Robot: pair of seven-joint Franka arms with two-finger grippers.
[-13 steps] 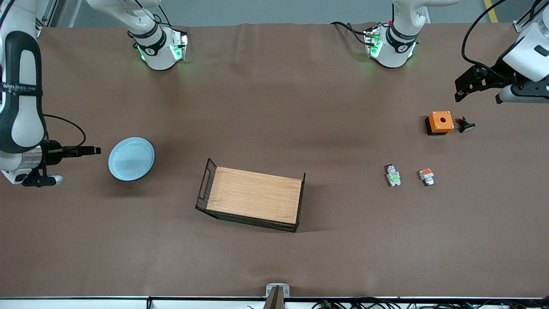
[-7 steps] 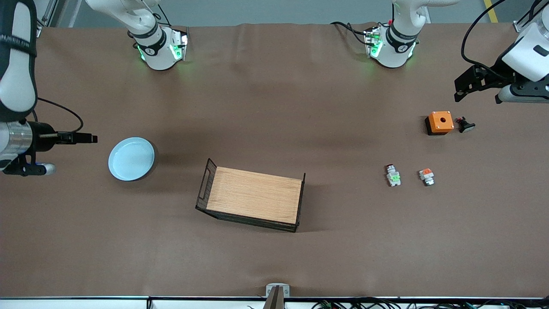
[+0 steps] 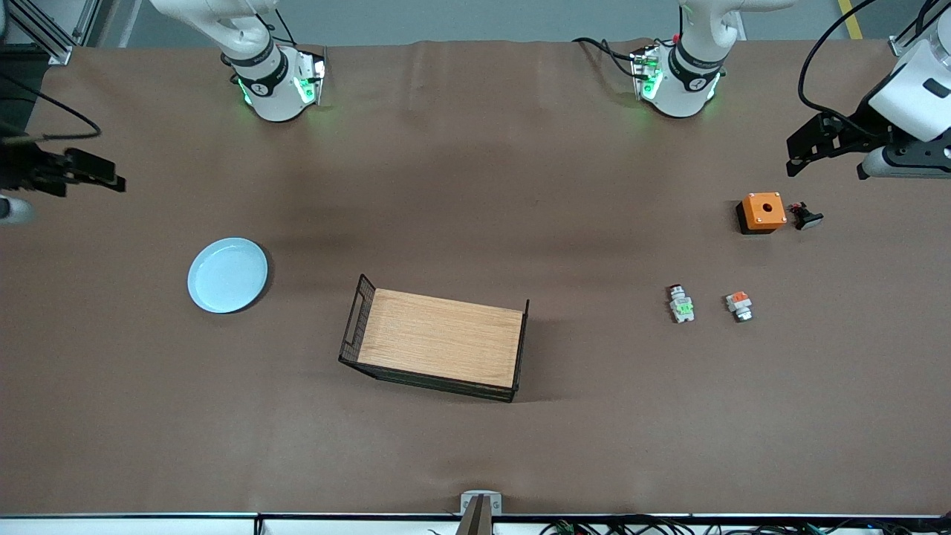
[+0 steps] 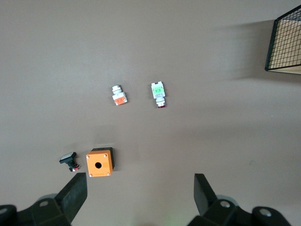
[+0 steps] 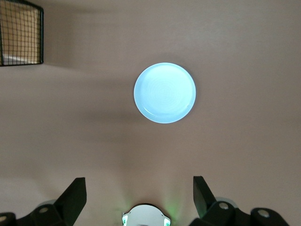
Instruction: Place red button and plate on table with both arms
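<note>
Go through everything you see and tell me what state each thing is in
Pale blue round plate: empty, flat on table.
Red button with green block: lying on table.
Wooden tray: empty.
Orange box: hole unfilled.
Left gripper: open, empty.
Right gripper: open, empty.
</note>
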